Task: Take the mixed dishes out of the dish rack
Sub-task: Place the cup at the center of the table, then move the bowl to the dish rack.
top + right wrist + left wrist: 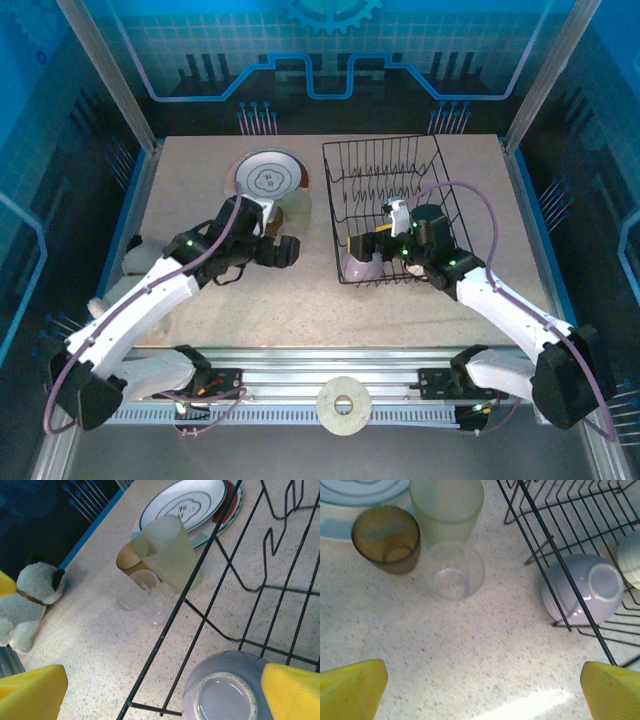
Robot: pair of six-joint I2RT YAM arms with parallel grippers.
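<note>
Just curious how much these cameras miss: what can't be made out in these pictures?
- Overhead view: lower plates, hidden under the top plate; only a red rim shows.
- Left wrist view: pale ribbed dish, cut off by the right edge.
- Right wrist view: lavender bowl, partly behind a yellow finger.

Plate (350,495) and frosted tumbler (447,505) partly beyond the top edge.

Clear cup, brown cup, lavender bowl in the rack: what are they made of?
Clear cup: transparent, glossy, table shows through; glass or clear plastic. Brown cup: translucent tinted, finely textured wall; likely plastic. Lavender bowl: opaque, glossy glaze with highlights, paler foot ring; probably ceramic.
</note>
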